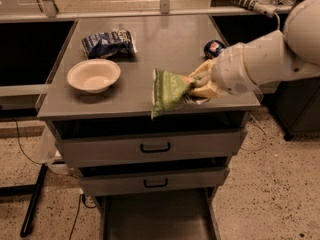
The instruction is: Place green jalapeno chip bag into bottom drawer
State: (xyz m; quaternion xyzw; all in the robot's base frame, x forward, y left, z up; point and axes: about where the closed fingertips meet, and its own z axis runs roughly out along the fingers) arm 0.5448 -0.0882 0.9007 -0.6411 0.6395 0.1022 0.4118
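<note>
My gripper [196,86] is clamped on the green jalapeno chip bag [167,90], held over the front edge of the cabinet top [150,39]. Well below, the bottom drawer [155,216] stands pulled open. A white bowl [93,75] sits on the top, off to one side.

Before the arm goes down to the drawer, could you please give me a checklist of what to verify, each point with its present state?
1. Bag held: ok. The gripper, at the front edge of the table, is shut on the green jalapeno chip bag.
2. Bottom drawer open: ok, it is pulled out.
3. Upper drawers shut: ok, neither blocks the way down.
4. Bag lowered to the drawer: not ok, it hangs at tabletop height.
5. Front part of the drawer free: cannot tell, the picture cuts it off.
6. Bowl and blue-and-white snack bag apart from the gripper: ok.
</note>
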